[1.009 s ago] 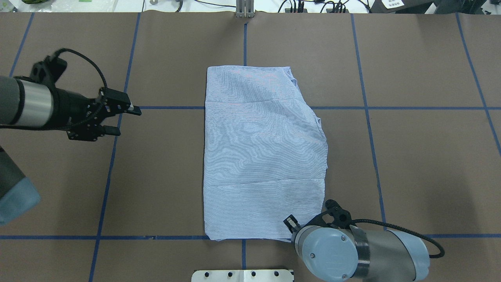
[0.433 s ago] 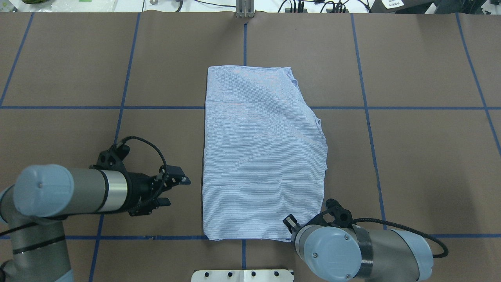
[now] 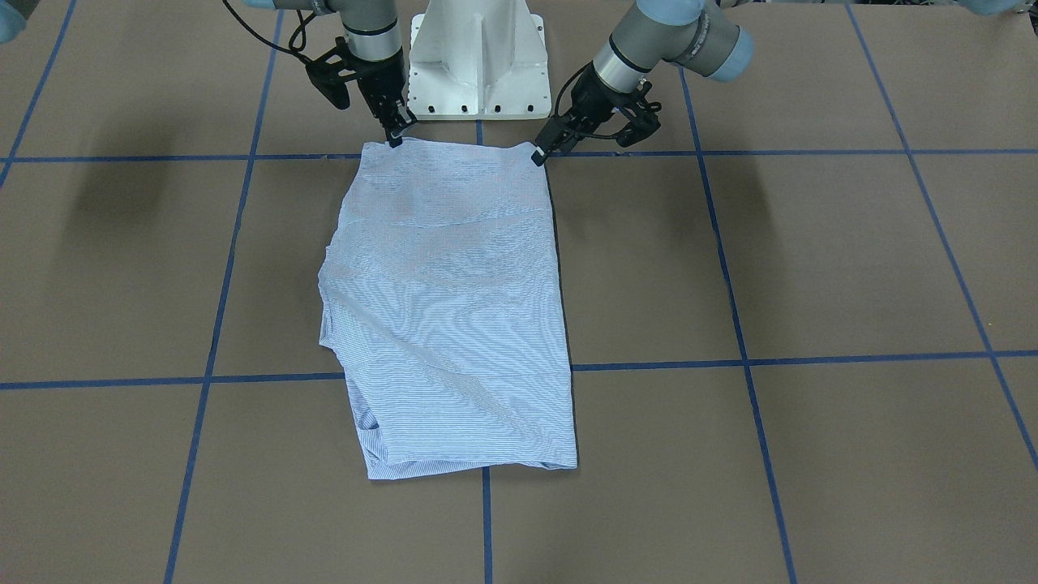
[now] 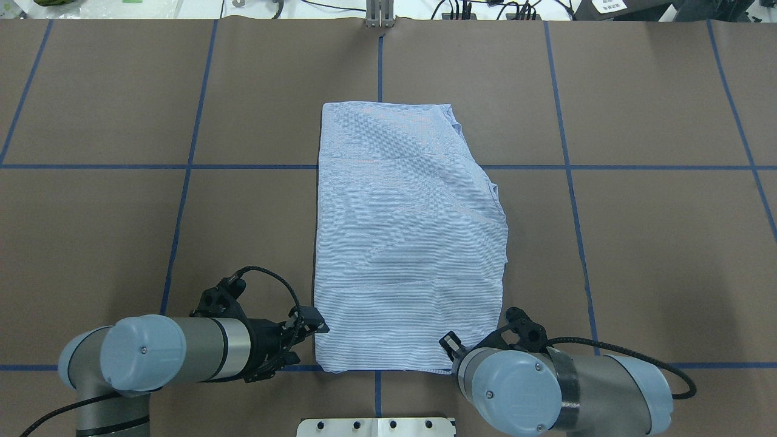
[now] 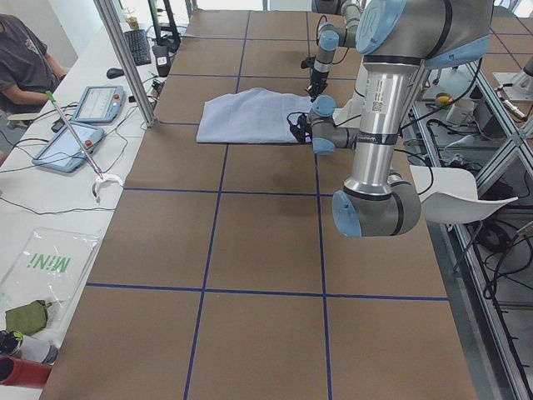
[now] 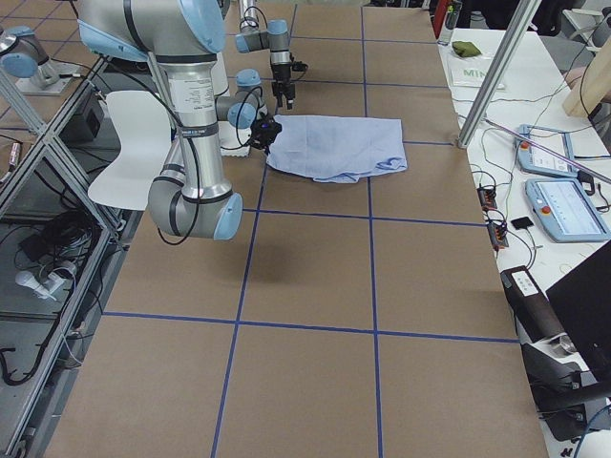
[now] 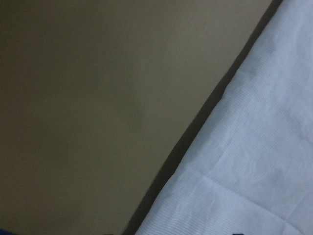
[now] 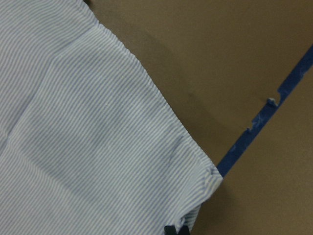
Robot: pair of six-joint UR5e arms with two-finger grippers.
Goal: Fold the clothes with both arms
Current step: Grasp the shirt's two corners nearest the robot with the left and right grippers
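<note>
The silver-grey tubular left arm with pale blue joint caps reaches low over the brown paper-covered bench, which is crossed by blue tape lines. Its black two-finger left hand is spread, and the upper fingertip sits just beside the cloth's edge. Straight ahead of that hand lies the light blue, finely white-striped cotton shirt. It is folded flat into a long rectangle that stretches away from both hands, with an uneven right side. At the shirt's other near corner the black right hand points down. Its fingers look pressed together, pinching the fabric. Behind that hand rises the matching right arm.
</note>
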